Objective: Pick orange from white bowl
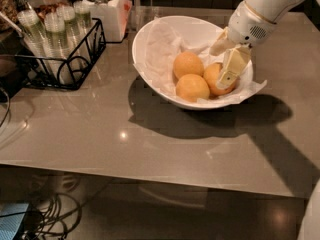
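Observation:
The white bowl (pixel 150 39), lined with crumpled white paper, stands on the grey table and holds three oranges. The deeper-coloured orange (pixel 213 77) lies at the right of the bowl. Two paler oranges lie beside it, one at the back (pixel 188 64) and one at the front (pixel 192 87). My gripper (pixel 218 68) reaches into the bowl from the upper right. It is open, with one finger (pixel 230 69) across the front right of the deeper orange and the other behind it. The orange's right side is hidden by the finger.
A black wire rack (pixel 60 49) with several capped clear bottles stands at the back left. A white lidded container (pixel 107 11) stands behind it. The table's front edge (pixel 150 176) runs below, with cables on the floor at lower left.

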`<state>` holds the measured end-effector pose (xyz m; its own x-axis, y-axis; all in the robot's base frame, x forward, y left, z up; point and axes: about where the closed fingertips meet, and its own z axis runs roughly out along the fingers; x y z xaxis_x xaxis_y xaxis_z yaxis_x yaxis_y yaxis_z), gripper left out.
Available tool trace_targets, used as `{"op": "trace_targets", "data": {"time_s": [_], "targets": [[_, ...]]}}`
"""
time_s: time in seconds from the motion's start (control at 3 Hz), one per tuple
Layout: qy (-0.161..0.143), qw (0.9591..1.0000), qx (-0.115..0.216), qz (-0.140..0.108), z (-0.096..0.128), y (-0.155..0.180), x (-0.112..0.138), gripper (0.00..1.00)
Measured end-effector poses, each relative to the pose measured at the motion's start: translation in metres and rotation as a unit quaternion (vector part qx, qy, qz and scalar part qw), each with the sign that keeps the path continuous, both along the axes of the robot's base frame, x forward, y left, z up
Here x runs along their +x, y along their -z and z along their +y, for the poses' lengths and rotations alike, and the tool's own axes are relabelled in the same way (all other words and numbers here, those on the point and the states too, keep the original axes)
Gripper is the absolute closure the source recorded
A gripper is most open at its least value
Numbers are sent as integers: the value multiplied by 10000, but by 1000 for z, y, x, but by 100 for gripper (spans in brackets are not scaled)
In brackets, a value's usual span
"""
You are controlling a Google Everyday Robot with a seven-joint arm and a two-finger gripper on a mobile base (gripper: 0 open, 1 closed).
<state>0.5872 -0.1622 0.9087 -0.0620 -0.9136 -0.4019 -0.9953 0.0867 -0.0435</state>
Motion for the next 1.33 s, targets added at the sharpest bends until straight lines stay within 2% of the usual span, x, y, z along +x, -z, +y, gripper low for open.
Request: {"op": "trace_targets", "data": {"time_s": [0.67, 1.33], "targets": [[-89, 9997, 33, 227, 6, 20, 12, 32], [-37, 9991, -39, 421, -1, 35, 16, 22]]}}
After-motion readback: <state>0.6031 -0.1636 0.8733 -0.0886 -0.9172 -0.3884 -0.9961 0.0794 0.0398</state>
